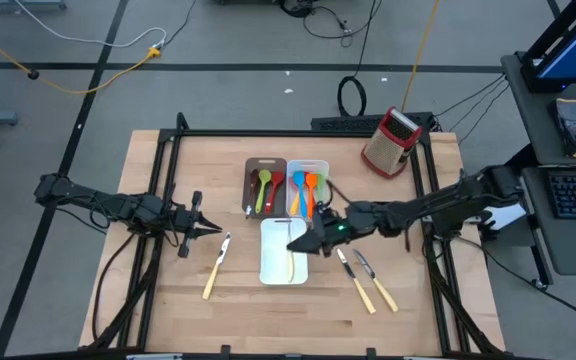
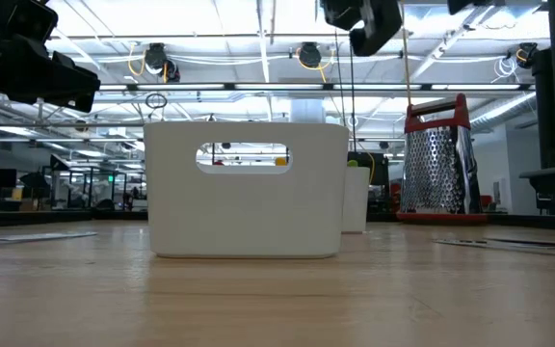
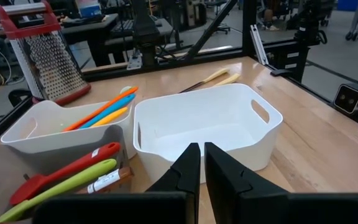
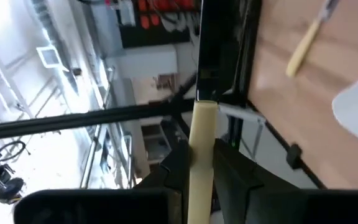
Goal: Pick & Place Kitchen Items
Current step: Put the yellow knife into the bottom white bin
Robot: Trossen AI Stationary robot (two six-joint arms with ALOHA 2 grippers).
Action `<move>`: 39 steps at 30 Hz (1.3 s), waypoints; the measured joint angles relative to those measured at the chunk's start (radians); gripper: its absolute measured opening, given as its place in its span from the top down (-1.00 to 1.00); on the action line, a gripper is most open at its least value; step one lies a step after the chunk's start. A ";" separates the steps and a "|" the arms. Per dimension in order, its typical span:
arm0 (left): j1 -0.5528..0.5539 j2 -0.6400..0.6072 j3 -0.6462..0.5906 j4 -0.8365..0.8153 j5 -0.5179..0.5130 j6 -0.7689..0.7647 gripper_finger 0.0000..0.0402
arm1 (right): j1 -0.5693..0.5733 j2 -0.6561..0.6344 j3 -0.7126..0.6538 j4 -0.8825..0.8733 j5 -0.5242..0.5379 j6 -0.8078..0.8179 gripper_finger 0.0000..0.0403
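Cream-handled knife [image 4: 202, 158]: clamped in the right tool [image 1: 313, 243], over the front white tray [image 1: 268, 268] at worktop centre, likely for dropping in.
Left tool [image 1: 211, 229]: nine o'clock, empty, nearly closed, waiting.
Loose knives: one [image 1: 216, 266] at seven o'clock, two [image 1: 366, 280] at five o'clock, unsorted.

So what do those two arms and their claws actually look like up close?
Both are slim, jointed and dark, almost black, with cables trailing along them. The left gripper ends in two pointed black fingers. The right gripper looks alike, with a small green light glowing just behind it.
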 joint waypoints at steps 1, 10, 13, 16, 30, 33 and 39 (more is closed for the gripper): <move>0.000 0.000 0.000 0.000 0.000 0.000 0.86 | 0.000 0.018 0.013 -0.003 -0.016 0.013 0.80; 0.000 0.000 0.000 0.000 0.002 0.003 0.86 | 0.016 0.136 0.084 -0.015 -0.118 0.153 0.80; 0.000 0.000 0.000 0.000 0.003 0.002 0.86 | 0.025 0.163 0.086 -0.014 -0.141 0.221 0.80; 0.000 0.000 0.000 -0.001 0.003 0.002 0.86 | 0.036 0.184 0.086 -0.028 -0.174 0.268 0.80; 0.000 0.000 0.000 -0.001 0.003 0.004 0.86 | 0.020 0.201 0.086 -0.192 -0.226 0.351 0.79; 0.000 0.000 0.000 -0.001 0.004 0.012 0.86 | 0.020 0.202 0.086 -0.225 -0.226 0.353 0.79; 0.000 0.000 0.000 -0.001 0.004 0.058 0.86 | 0.000 0.202 0.086 -0.275 -0.225 0.353 0.79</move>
